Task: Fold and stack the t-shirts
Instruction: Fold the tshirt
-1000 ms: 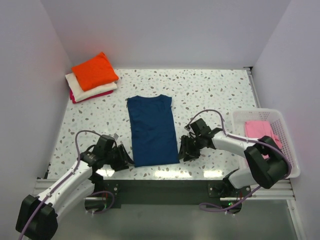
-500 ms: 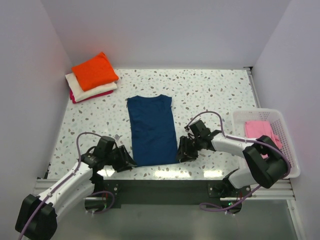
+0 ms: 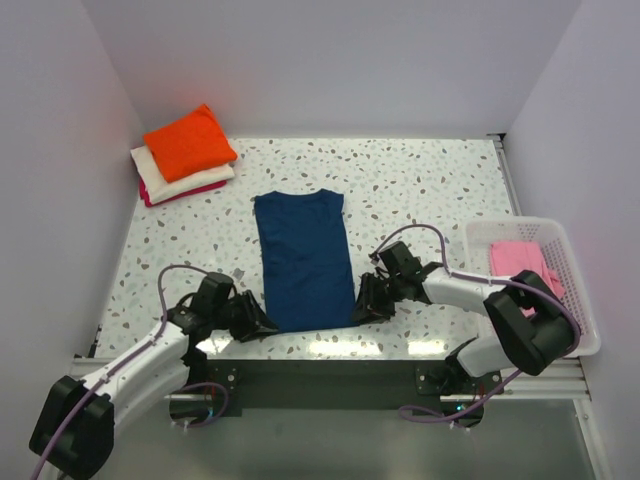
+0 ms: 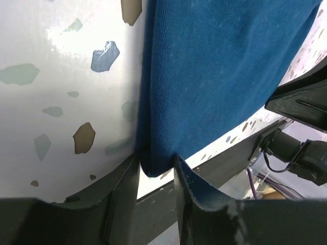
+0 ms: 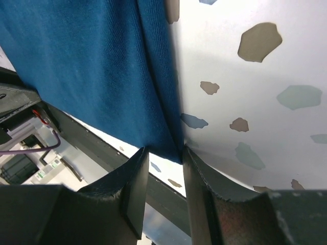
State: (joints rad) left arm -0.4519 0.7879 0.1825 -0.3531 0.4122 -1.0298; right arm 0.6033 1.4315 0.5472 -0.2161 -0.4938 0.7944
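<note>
The navy t-shirt lies flat, folded into a long strip, in the middle of the table. My left gripper is at its near left corner and my right gripper is at its near right corner. In the left wrist view the left gripper is open, with the navy hem corner between its fingers. In the right wrist view the right gripper is open, with the other corner of the shirt between its fingers. A folded stack at the back left has the orange tee on the cream tee and the magenta tee.
The white slotted basket stands at the right edge with the pink tee inside. White walls close the table on the left, back and right. The table's dark front rail runs just below both grippers.
Both grippers have slid inward along the table's near edge, and the shirt's near corners now sit between their fingers. The shirt has not moved.
</note>
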